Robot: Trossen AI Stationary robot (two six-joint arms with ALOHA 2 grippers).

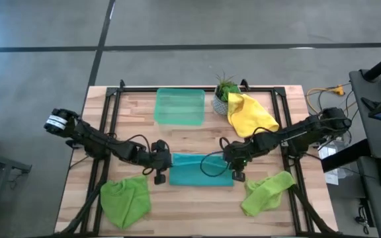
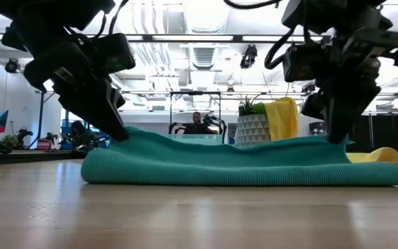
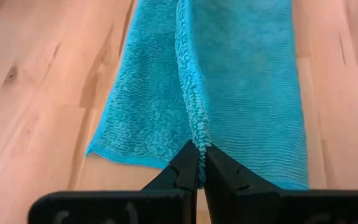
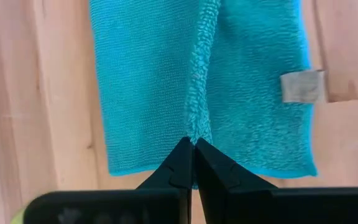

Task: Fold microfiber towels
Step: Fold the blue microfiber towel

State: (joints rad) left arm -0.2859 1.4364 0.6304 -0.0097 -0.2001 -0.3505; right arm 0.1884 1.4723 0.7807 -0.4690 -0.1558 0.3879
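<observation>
towels: four counted | teal towel [image 1: 200, 169]: opposite edges pinched by closed left gripper [image 1: 159, 166] and right gripper [image 1: 235, 165] | two lime towels [image 1: 126, 200] flank it, yellow towel [image 1: 250, 114] behind

The teal towel [image 3: 247, 81] is soft cloth: one face shows fine ribbed rows, the other face is fluffy and looped, and a small grey fabric label [image 4: 301, 86] is sewn on it. The table [image 1: 197, 211] is light wood with visible grain and knots, smooth and slightly shiny. The fingers [image 3: 182, 174] of the left gripper [image 3: 201, 163] look like matt black plastic. The green tray [image 1: 179, 106] is translucent plastic. The yellow towel [image 1: 250, 114] looks soft and matt.
</observation>
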